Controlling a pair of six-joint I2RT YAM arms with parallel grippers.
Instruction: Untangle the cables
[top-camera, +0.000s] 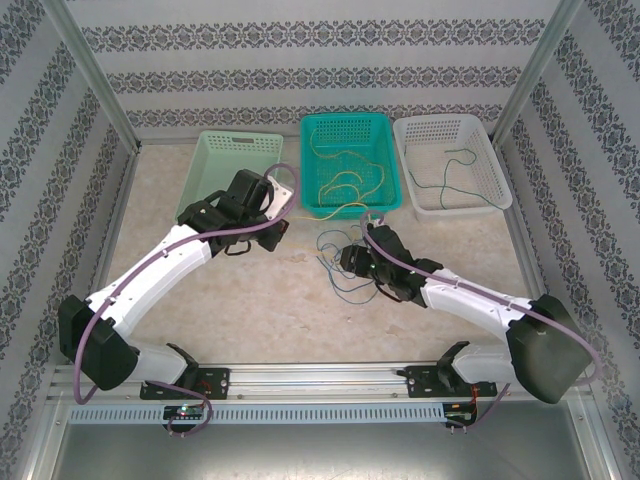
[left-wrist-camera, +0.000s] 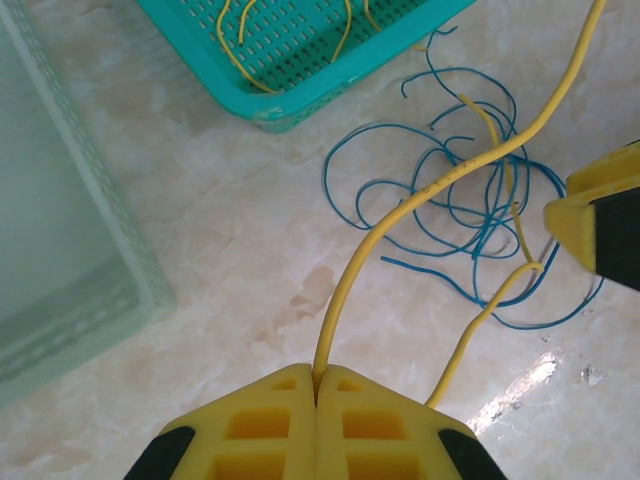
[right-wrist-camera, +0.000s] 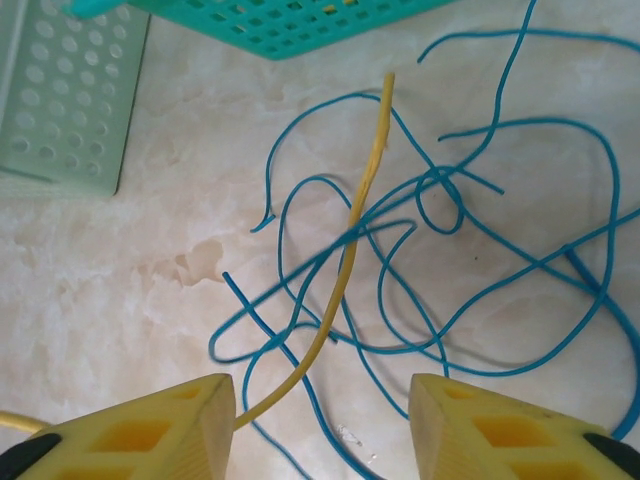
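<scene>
A tangle of thin blue cables (top-camera: 335, 262) lies on the marble table in front of the teal basket (top-camera: 345, 118). My left gripper (left-wrist-camera: 318, 385) is shut on a yellow cable (left-wrist-camera: 345, 290), which climbs up and to the right over the blue tangle (left-wrist-camera: 460, 200). Seen from above, the left gripper (top-camera: 283, 230) is left of the tangle. My right gripper (right-wrist-camera: 322, 400) hangs open just above the blue loops (right-wrist-camera: 440, 190). A yellow cable (right-wrist-camera: 350, 250) passes close by its left finger (right-wrist-camera: 190, 420). More yellow cables (top-camera: 345, 180) lie in the teal basket. A dark green cable (top-camera: 462, 175) lies in the white basket (top-camera: 440, 122).
A light green basket (top-camera: 240, 135) stands at the back left, close to the left arm. The three baskets line the back of the table, which is enclosed by patterned walls and metal posts. Bare marble lies in front of the tangle.
</scene>
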